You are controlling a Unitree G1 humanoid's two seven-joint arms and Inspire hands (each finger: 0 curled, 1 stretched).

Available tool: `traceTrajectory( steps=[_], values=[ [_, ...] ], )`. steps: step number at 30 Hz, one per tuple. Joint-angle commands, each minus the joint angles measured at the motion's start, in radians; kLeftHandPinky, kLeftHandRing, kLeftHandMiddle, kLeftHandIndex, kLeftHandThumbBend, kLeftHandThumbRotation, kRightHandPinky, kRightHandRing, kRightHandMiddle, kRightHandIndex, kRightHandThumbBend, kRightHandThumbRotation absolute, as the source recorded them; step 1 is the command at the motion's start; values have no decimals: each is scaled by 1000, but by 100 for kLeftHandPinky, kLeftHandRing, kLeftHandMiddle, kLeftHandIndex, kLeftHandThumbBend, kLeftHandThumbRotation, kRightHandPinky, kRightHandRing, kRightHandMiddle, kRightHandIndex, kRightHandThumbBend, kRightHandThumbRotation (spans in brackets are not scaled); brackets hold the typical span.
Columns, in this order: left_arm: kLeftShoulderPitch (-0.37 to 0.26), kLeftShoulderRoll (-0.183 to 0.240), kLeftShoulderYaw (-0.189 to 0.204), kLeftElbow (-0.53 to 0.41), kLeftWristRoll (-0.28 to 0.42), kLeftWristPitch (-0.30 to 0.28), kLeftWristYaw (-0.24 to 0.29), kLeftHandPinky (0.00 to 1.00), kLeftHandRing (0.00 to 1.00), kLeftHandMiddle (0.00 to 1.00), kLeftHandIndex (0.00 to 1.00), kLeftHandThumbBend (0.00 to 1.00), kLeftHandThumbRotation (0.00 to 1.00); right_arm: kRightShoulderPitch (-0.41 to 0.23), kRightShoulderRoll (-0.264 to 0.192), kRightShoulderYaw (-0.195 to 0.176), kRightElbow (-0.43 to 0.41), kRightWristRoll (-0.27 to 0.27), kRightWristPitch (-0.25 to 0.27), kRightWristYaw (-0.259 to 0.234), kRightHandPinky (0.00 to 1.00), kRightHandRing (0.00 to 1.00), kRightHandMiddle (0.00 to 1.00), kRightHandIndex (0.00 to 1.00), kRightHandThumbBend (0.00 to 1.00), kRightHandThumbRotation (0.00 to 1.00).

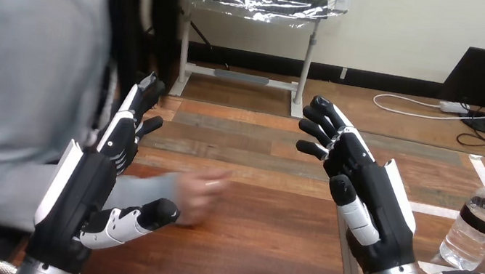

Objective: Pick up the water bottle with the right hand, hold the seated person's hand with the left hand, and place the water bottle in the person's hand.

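A clear plastic water bottle (480, 221) with a white cap and a dark label stands upright at the right. My right hand (363, 193) is raised left of it, apart from it, open with its fingers nearly straight and nothing in it. At the left my left hand (94, 183) is raised too, open, its thumb pointing right. The person's hand (204, 191) moves, blurred, over the wooden table (258, 250) just right of my left hand's thumb, between my two hands. I cannot tell whether the thumb touches the person's forearm.
The person sits at the left, a grey sleeve reaching from there over the table behind my left hand. The table's right edge runs under my right forearm, and the bottle stands beyond that edge.
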State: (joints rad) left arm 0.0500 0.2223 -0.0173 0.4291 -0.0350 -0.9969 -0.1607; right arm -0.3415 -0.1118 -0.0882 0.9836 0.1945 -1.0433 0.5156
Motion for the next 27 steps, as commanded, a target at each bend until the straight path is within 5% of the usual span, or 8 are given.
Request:
traceTrajectory(
  steps=[1, 27],
  values=[
    [-43, -6, 14, -7, -11, -20, -7, 93, 99, 100, 100, 100, 74, -27, -3, -15, -40, 15, -33, 1, 82, 89, 90, 92, 100, 84],
    [-32, -6, 30, -12, 5, -22, -1, 93, 98, 100, 100, 100, 77, -27, 1, -17, -28, 17, -43, 10, 83, 89, 91, 92, 100, 83]
  ],
)
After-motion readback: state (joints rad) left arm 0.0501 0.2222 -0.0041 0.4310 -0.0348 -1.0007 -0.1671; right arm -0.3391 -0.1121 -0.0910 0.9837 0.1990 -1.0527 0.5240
